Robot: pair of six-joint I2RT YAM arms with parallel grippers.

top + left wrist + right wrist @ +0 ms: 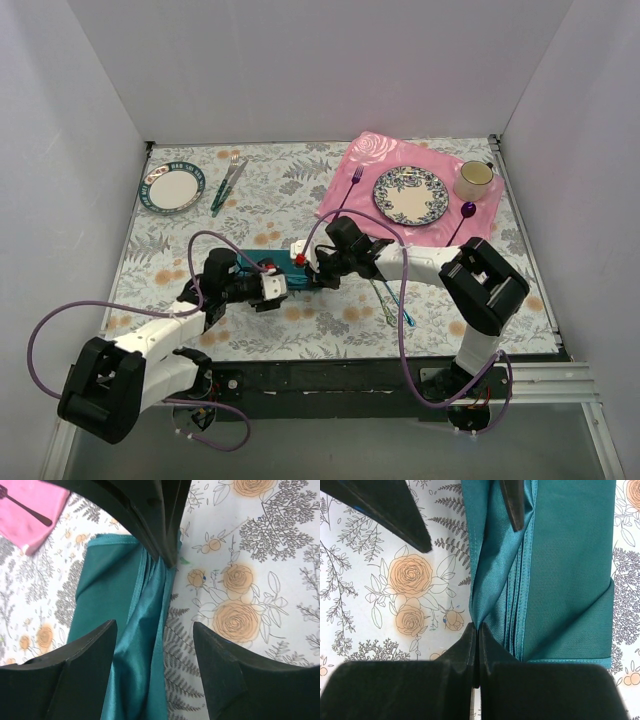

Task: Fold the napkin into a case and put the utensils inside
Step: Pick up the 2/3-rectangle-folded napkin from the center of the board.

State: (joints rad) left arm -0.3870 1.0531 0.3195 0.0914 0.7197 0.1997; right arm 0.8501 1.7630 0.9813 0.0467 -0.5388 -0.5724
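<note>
The teal napkin (252, 266) lies folded into a narrow case on the floral tablecloth, between the two grippers. My right gripper (478, 626) is shut on a raised fold along the long edge of the napkin (570, 570). My left gripper (154, 625) faces it from the other end, open. Its fingers straddle the same loose edge of the napkin (110, 580) without touching it. In the top view the left gripper (270, 285) and right gripper (305, 265) nearly meet over the cloth. The two iridescent utensils (392, 300) lie on the table right of the case, under the right arm.
A pink placemat (345, 195) at the back right carries a patterned plate (411, 194), a cup (474, 178), a purple fork (350, 188) and a purple spoon (465, 215). A small plate (171, 187) and green-handled fork and knife (228, 185) lie back left. White walls enclose the table.
</note>
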